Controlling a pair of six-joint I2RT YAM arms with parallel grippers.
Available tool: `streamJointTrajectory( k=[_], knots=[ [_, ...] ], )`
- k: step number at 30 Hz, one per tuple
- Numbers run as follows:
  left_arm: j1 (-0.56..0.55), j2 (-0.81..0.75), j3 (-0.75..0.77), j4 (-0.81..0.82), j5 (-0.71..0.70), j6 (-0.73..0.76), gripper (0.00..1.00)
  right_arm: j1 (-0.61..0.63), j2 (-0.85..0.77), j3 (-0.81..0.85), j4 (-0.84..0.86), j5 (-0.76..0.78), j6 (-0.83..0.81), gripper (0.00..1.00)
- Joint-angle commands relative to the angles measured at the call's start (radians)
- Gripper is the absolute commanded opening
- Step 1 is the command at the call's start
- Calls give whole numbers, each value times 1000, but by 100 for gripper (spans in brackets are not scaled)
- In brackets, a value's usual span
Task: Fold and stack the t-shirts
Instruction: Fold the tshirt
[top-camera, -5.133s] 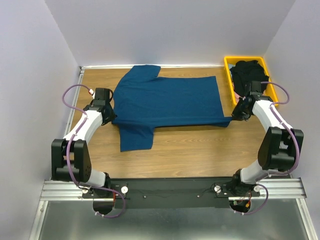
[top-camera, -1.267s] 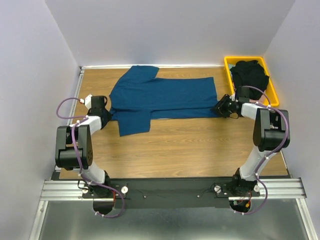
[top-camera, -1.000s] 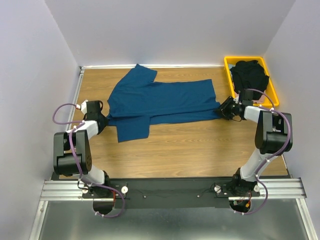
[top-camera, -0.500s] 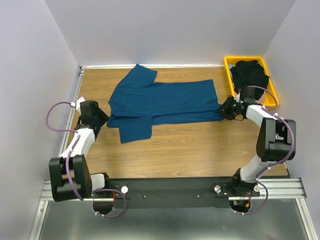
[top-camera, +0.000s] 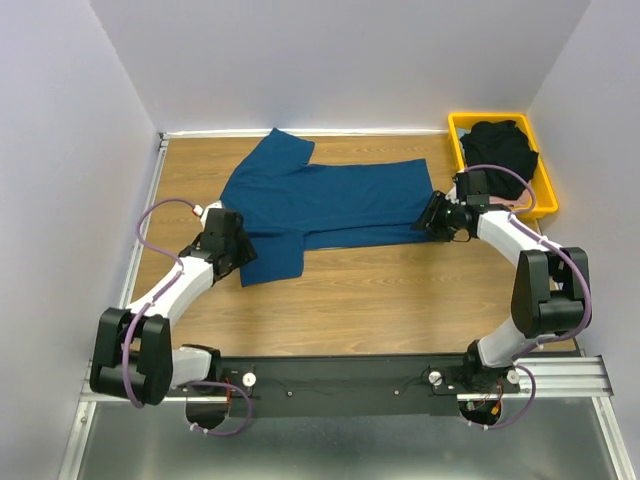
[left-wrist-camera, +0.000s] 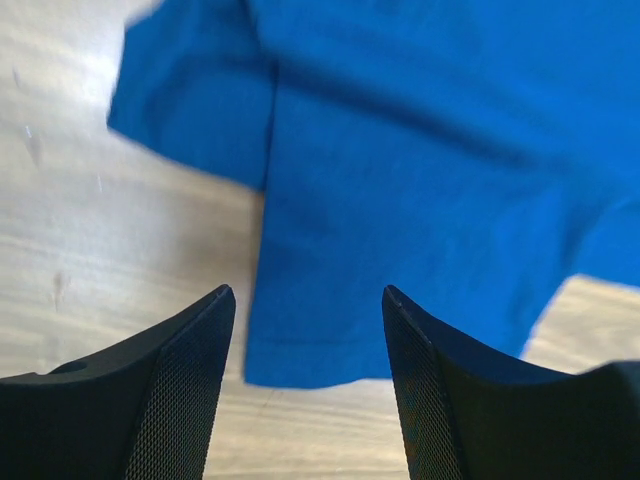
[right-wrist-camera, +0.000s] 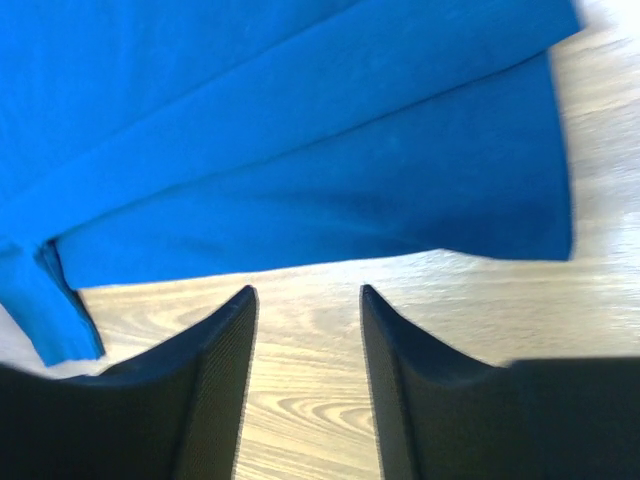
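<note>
The navy-blue t-shirt lies on the wooden table, folded lengthwise into a band, with one sleeve sticking out toward the near left. My left gripper hovers at that sleeve, open and holding nothing. In the left wrist view the sleeve's hem lies between the left gripper's fingers. My right gripper is open at the shirt's right end. In the right wrist view the right gripper is over bare wood, just short of the shirt's edge. A black t-shirt sits bunched in the tray.
The yellow tray stands at the back right corner, against the right wall. A white strip marks the table's far edge. Walls close in the left, back and right sides. Bare wood stretches between the shirt and the arm bases.
The left gripper has let go of the shirt's left edge, opened, and swung right and nearer onto the sleeve. The right gripper has opened wider and shifted slightly left. The shirt's near edge has been laid down.
</note>
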Motion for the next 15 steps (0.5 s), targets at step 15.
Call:
streamJointTrajectory(
  k=[15],
  knots=[
    [-144,155,-5,-144,-95,-37,45,63,-45,-59,-35,48,-31,61]
  ],
)
